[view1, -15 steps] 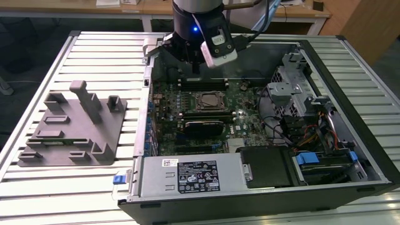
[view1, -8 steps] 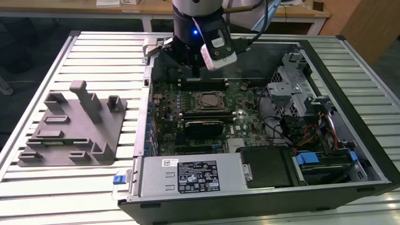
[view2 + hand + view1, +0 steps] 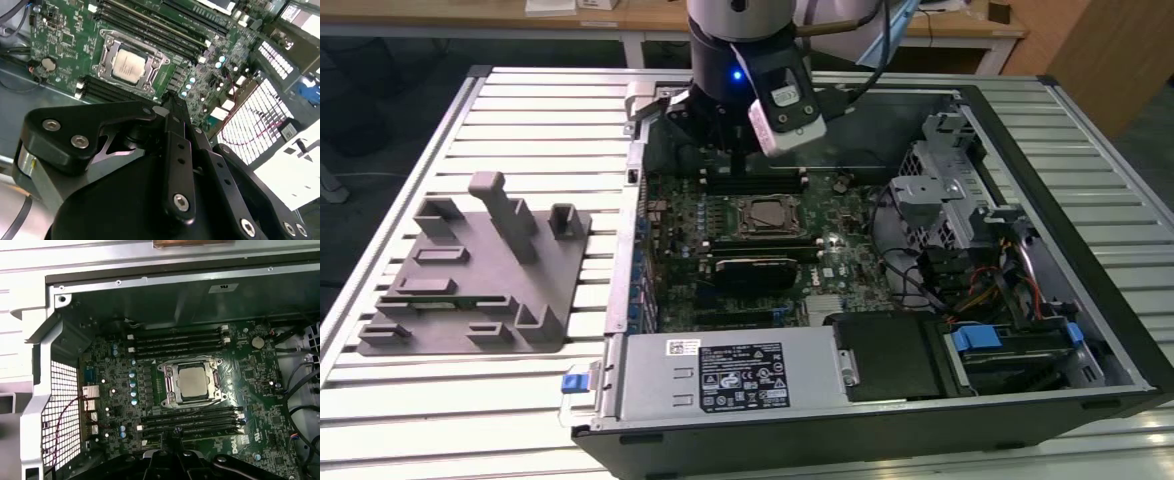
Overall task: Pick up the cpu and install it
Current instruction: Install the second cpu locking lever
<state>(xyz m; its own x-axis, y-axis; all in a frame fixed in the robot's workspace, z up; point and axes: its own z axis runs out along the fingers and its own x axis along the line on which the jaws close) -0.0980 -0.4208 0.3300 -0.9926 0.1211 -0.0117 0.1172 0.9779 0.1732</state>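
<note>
I have the open computer case lying on its side on the slatted table, with the grey tray well apart at the exterior view's left. Inside it, the green motherboard lies flat, long black memory slots running on either side of the socket. My arm hangs over the far part of the case, the gripper poised above the board and touching nothing that I can see. The cpu already sits flat in the socket's metal frame, its pale silver top showing in both wrist views. I judge the placing done; whether the frame is latched I cannot tell. The cpu lies near the fingertips but clear of them, across a bank of slots. The fingers look closed together and carry nothing
</note>
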